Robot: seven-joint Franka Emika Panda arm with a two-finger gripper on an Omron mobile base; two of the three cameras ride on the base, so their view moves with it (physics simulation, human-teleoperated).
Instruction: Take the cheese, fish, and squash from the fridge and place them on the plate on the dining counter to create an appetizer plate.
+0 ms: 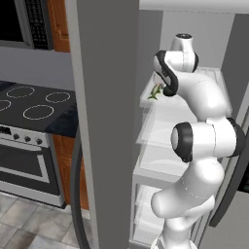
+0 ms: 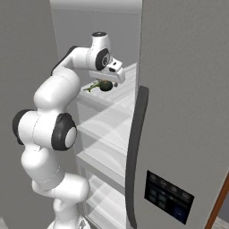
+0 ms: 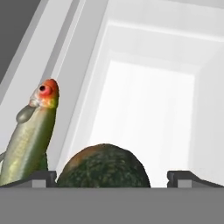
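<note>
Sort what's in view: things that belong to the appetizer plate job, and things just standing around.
Job: fish; squash between the open gripper's tips; fridge, door open.
Just there: stove; oven; microwave.

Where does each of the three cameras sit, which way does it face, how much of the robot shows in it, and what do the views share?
Left base view: behind the arm, left; faces the open fridge past the stove; arm at right.
Right base view: behind, right; faces the shelves beside the fridge door; arm at left, gripper over the food.
Hand view: on the hand, looking into the fridge; open fingertips flank the squash.
Shared: fish in all; squash in right base and hand views.
</note>
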